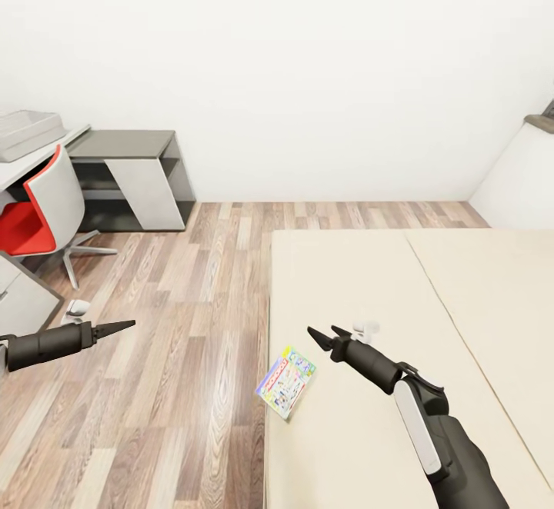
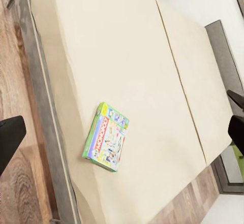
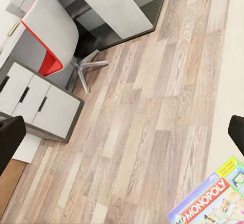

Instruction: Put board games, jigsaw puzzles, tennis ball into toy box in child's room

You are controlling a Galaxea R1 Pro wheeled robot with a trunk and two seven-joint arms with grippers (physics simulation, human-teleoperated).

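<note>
One board game (image 1: 286, 382), a green-edged multicolour Monopoly box, lies flat on the beige bed (image 1: 462, 301) close to its left edge. My right gripper (image 1: 325, 334) hovers open just above and beyond the box, nothing between its fingers. In the right wrist view the box's (image 3: 213, 209) corner sits beside the wood floor. My left gripper (image 1: 127, 325) is open over the floor, left of the bed, aimed toward the box (image 2: 107, 137). The grey toy box (image 1: 27, 132) stands on the table (image 1: 38, 161) at the far left. The jigsaw puzzles and tennis ball are out of view.
A red-and-white swivel chair (image 1: 46, 209) stands at the table, with white drawers (image 3: 35, 102) below it. A dark grey shelf unit (image 1: 131, 174) sits against the back wall. Wood floor (image 1: 200, 301) lies between the table and the bed.
</note>
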